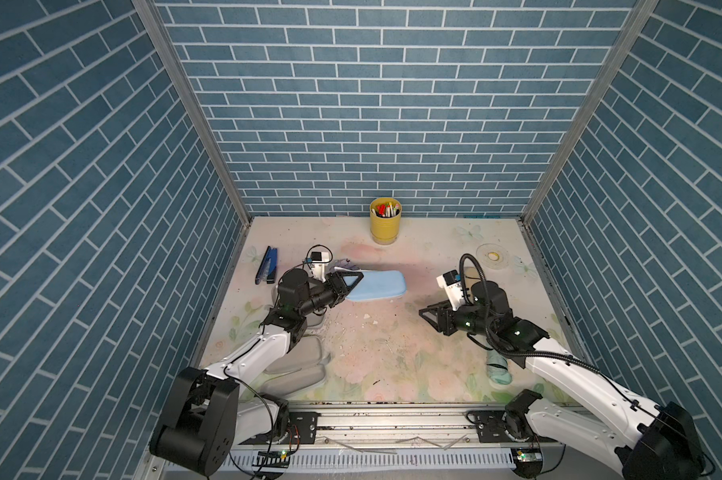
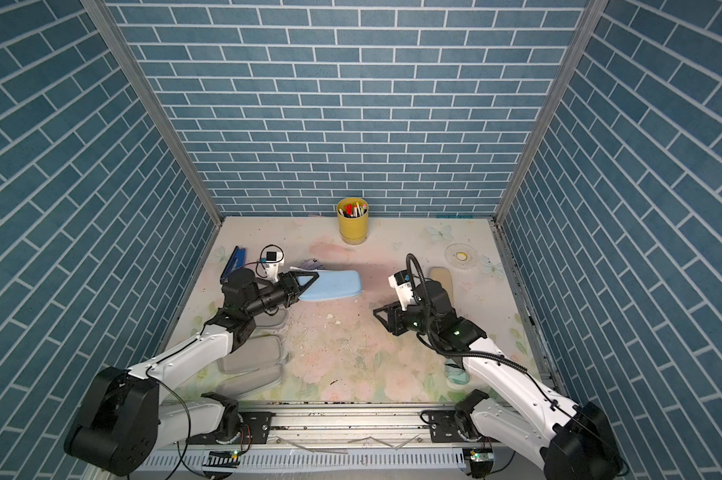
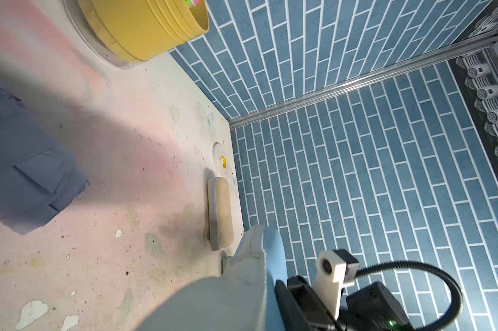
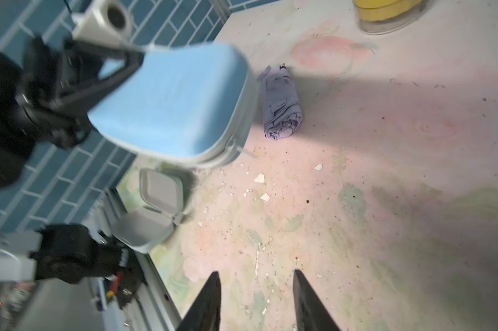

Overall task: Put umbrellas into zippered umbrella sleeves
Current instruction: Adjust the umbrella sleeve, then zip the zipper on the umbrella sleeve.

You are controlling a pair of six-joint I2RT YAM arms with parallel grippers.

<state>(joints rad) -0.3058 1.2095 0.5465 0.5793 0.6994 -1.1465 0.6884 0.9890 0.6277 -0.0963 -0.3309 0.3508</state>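
The left pincer (image 1: 356, 281) clamps one end of the light blue oblong hard-shell zip case (image 1: 379, 285), raised off the floral surface (image 1: 392, 340) near the lilac folded fabric umbrella (image 4: 282, 106), while the right pincer (image 4: 256, 272) gapes empty.

Three walls (image 1: 351, 104) close the space, all covered with a blue brick pattern with thin white lines. Grey metal posts (image 1: 194, 112) stand in the two back corners. The counter (image 1: 392, 345) has a pale surface printed with faded pink flowers and green leaves. It looks worn, with small white chips (image 4: 259, 178) and dark specks. The light is even and the shadows are soft.
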